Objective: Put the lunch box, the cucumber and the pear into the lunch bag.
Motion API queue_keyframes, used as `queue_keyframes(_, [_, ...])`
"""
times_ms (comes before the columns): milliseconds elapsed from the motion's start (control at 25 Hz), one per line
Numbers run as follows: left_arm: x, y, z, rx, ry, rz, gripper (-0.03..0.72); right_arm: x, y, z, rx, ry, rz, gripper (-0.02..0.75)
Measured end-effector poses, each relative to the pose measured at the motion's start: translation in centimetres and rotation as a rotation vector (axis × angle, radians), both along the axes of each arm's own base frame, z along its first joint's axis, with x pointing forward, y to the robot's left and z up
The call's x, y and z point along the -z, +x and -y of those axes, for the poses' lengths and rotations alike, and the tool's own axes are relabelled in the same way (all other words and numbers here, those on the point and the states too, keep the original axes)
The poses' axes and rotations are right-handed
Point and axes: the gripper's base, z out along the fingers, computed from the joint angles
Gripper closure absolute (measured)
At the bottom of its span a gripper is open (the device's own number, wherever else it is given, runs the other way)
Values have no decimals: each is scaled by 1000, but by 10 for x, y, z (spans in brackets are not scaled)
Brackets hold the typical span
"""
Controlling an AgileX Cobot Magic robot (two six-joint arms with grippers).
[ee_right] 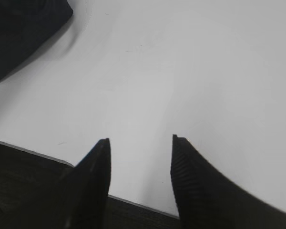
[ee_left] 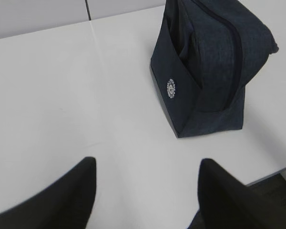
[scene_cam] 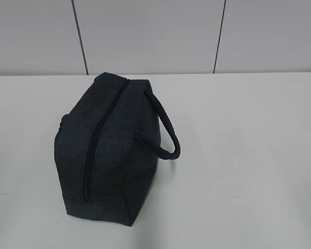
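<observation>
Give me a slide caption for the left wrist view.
Open left gripper hovers over the white table, facing the zipped navy lunch bag.

A small round white emblem is printed on the end panel of the dark navy fabric lunch bag; its lettering is too small to read.

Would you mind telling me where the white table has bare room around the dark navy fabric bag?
The white table lies bare right of the dark navy fabric lunch bag, beyond its padded loop handle. There is also bare room on its left and a strip behind it up to the wall. Only the bag's own spot is taken.
</observation>
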Motion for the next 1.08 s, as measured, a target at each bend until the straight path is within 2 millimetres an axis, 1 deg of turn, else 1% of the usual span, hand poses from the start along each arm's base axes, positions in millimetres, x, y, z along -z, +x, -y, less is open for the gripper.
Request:
queue_keyframes(120, [0, -1, 0, -54, -2, 9, 285, 0, 0, 0, 29, 0, 1, 400])
queue_keyframes(320, [0, -2, 2, -227, -1, 16, 285, 0, 0, -1, 72, 0, 3, 400])
queue_keyframes(400, [0, -1, 3, -266, 0, 16, 285, 0, 0, -1, 74, 0, 3, 400])
queue_keyframes(1080, [0, -2, 2, -217, -1, 16, 285, 0, 0, -1, 77, 1, 3, 400])
